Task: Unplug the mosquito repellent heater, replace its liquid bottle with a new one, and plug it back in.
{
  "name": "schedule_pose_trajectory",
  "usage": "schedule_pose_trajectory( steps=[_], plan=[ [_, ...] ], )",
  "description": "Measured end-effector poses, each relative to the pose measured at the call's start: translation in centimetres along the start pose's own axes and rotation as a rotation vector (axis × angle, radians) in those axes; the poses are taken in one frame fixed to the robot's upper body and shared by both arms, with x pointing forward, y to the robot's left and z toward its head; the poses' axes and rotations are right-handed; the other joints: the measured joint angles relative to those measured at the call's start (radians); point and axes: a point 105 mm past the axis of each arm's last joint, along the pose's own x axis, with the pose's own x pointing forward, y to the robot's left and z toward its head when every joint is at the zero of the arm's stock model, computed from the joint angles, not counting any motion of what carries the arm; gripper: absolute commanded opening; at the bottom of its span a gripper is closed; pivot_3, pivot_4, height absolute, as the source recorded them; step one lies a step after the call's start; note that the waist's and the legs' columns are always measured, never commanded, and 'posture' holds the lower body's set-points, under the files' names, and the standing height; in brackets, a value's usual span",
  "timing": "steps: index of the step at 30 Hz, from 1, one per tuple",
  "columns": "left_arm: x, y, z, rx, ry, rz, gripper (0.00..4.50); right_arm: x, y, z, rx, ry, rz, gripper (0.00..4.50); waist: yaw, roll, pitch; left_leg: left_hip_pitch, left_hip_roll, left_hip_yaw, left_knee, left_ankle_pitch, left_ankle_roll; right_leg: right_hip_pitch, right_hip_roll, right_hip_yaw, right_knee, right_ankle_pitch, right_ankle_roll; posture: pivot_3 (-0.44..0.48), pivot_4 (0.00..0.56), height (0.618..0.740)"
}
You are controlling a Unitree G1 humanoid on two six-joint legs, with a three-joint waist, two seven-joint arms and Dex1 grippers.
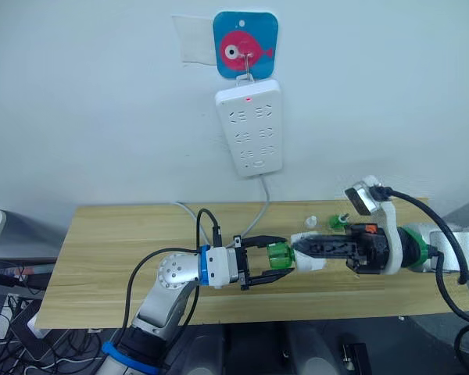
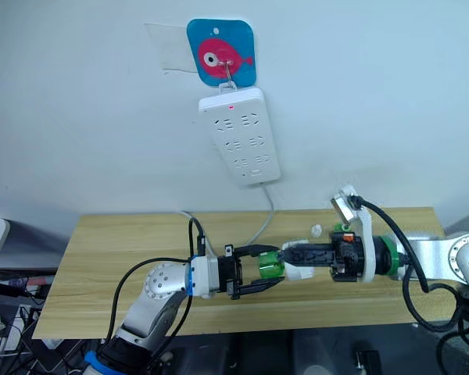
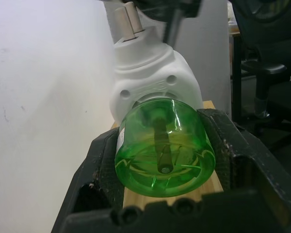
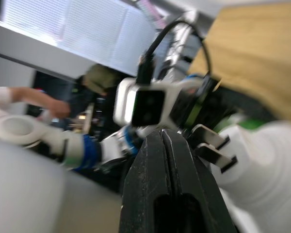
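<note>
left gripper [image 1: 267, 265] had its jaws clamped round a green bottle [image 1: 279, 255], one finger each side of the body, seen close in the left wrist view w/ the dark wick rod running up the middle into the heater. right gripper [image 1: 309, 251] was shut on nothing, next to the mosquito repellent heater [image 3: 150, 73], which was held up only by the bottle, prongs pointing up. bottle neck was seated in the heater base; couldn't tell if threads were fully home or partly out, nor whether this was the old bottle or the new one

judgement: step in hand was turning the bottle in the heater. to do it well: keep both axes in line, let the right gripper take the heater and hold dead steady & rotate only the left wrist, light squeeze so the thin plastic doesn't deform or slip. don't pull sideways, wick could snap. keep it above the table in case of a drop

behind, near the right arm, a second green bottle [image 1: 339, 222] & a small white cap [image 1: 310, 222] lay on the table. power strip [image 1: 249, 126] hung on the wall, red light on, sockets free
</note>
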Motion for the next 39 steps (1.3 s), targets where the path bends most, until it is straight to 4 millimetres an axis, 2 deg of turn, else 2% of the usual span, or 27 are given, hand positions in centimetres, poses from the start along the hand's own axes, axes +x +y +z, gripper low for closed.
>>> schedule_pose_trajectory(
  steps=[11,14,18,23,26,31,39],
  plan=[
    [-0.1,-0.6,0.0,-0.012,-0.006,0.011,2.28,0.2,-4.7,1.6,0.022,-0.074,-0.192,0.02,0.001,0.0,0.0,0.0,0.0,0.0,0.0,0.0,0.0,0.0,0.0,0.0,0.0,0.0,0.0,-0.079,0.276,0.74],
    [-0.2,-0.7,0.1,-0.017,-0.007,0.012,2.28,-0.1,-5.7,1.4,0.034,-0.069,-0.228,0.02,0.001,0.0,0.0,0.0,0.0,0.0,0.0,0.0,0.0,0.0,0.0,0.0,0.0,0.0,0.0,-0.076,0.279,0.74],
    [-0.1,-0.7,0.3,-0.017,-0.012,0.011,2.28,-0.7,-6.8,0.1,0.071,-0.043,-0.25,0.02,0.002,0.0,0.0,0.0,0.0,0.0,0.0,0.0,0.0,0.0,0.0,0.0,0.0,0.0,0.0,-0.075,0.286,0.74],
    [0.0,-0.6,0.3,-0.019,-0.011,0.011,2.28,-1.2,-8.2,-3.0,0.154,0.0,-0.274,0.02,0.002,0.0,0.0,0.0,0.0,0.0,0.0,0.0,0.0,0.0,0.0,0.0,0.0,0.0,0.0,-0.073,0.294,0.74],
    [0.0,-0.4,0.4,-0.015,-0.011,0.015,2.28,-1.5,-8.0,-4.7,0.194,0.033,-0.266,0.02,0.002,0.001,0.0,0.0,0.0,0.0,0.0,0.0,0.0,0.0,0.0,0.0,0.0,0.0,0.0,-0.077,0.297,0.74],
    [-0.1,-0.1,0.5,-0.026,-0.012,0.034,2.28,-1.8,-5.7,-6.8,0.247,0.067,-0.189,0.02,0.001,0.001,0.001,0.0,0.0,0.0,0.0,0.0,0.0,0.0,0.0,0.001,0.0,0.0,0.0,-0.088,0.3,0.74],
    [0.2,0.6,0.8,-0.02,-0.034,0.05,2.28,-1.6,-2.4,-7.2,0.267,0.052,-0.101,0.02,0.0,0.0,0.004,0.0,0.0,0.0,0.0,0.0,0.0,0.0,0.0,0.0,0.0,0.0,0.0,-0.102,0.304,0.74]
  ],
)
